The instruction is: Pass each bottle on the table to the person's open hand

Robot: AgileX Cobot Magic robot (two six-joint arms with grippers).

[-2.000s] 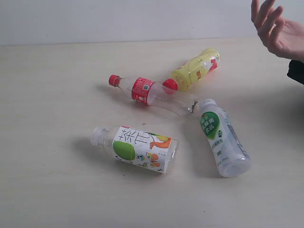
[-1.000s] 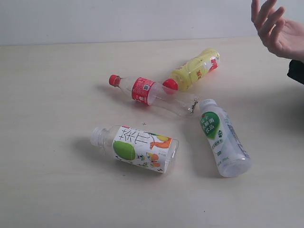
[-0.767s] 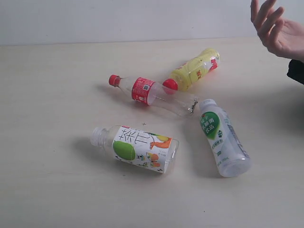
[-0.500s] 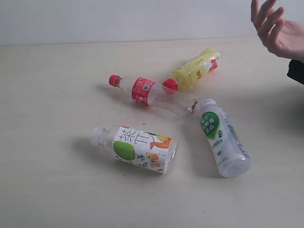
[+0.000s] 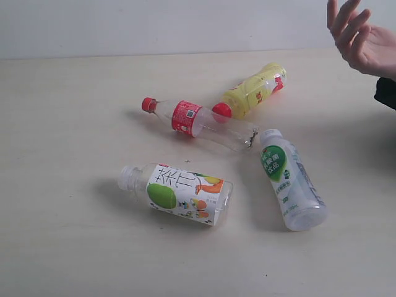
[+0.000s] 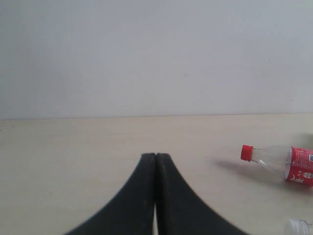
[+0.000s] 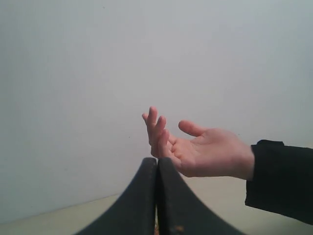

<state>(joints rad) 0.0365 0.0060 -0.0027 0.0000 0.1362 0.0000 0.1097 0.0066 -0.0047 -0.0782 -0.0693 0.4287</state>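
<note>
Where I see things lying, biggest first: all on one worktop [image 5: 74, 111], pale beige.
grippers: two, both seen only from their own wrist cameras.
left gripper [image 6: 155, 161]: jaws pressed together, nothing between them, over bare worktop with the red-capped neck of one bottle off to one side.
right gripper [image 7: 157, 165]: jaws pressed together too, empty, with the open palm beyond the tips.
hand [image 5: 362, 40]: one, bare, open, fingers spread, raised at the far right corner of the worktop, well apart from every bottle.
sleeve cuff [image 5: 387, 93]: one, black, at the wrist.
bottles: four, all lying on their sides in a loose group right of middle.
white-green bottle [image 5: 289, 179]: one, on the right of the group, the side the hand is on.
fruit-label bottle [image 5: 179, 193]: one, nearest the camera, apart from the other three.
clear bottle [image 5: 198, 124]: one, red label, mid-group, its base just beside the white-green bottle's cap.
yellow bottle [image 5: 253, 90]: one, farthest back, cap end against the clear bottle's side.
red caps: two, I count, on the clear and yellow bottles.
</note>
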